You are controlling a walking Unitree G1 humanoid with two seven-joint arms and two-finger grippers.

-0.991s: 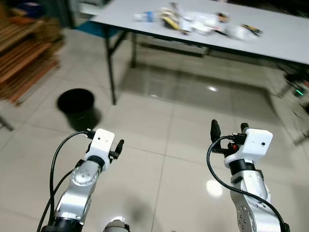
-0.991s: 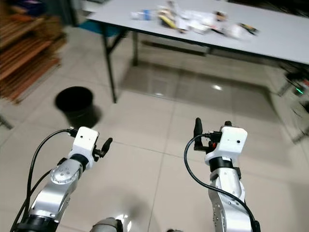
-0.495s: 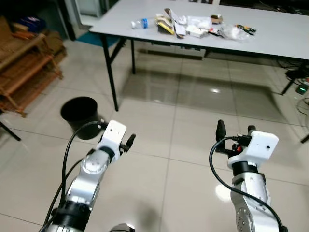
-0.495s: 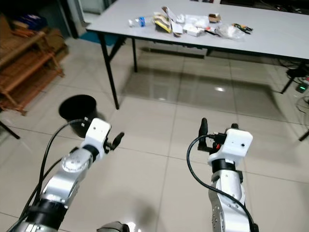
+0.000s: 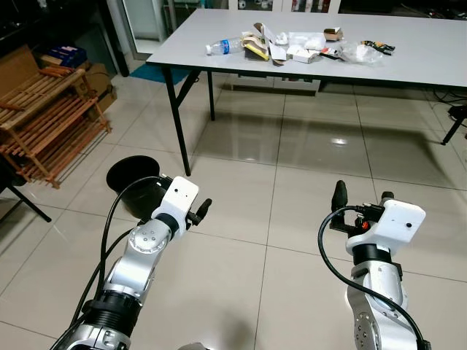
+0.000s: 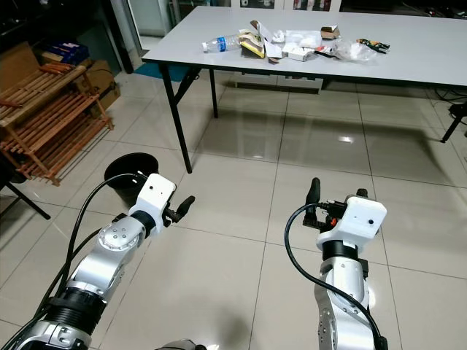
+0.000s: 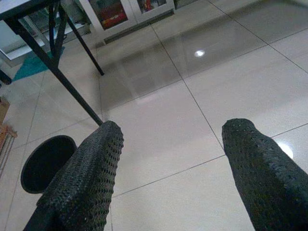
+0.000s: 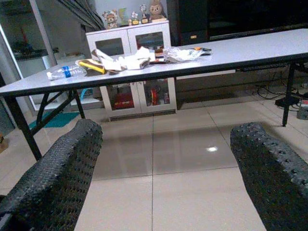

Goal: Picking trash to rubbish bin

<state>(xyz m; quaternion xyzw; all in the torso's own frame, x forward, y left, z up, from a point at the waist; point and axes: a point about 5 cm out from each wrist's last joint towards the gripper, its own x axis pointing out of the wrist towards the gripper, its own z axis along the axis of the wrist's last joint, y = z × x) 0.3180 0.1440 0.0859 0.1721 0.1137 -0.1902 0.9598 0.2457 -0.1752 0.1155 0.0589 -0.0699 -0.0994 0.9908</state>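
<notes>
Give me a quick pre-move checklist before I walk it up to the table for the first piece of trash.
1. Left end effector open and holding nothing: ok.
2. Right end effector open and holding nothing: ok.
3. Trash located: ok. A plastic bottle and a pile of wrappers lie on the grey table.
4. Rubbish bin located: ok. It stands on the floor near the table's front left leg, on the robot's left.
5. Trash within reach from here: not ok. Open tiled floor lies between the robot and the table.
6. Bin contents: cannot tell, its inside is dark.
</notes>
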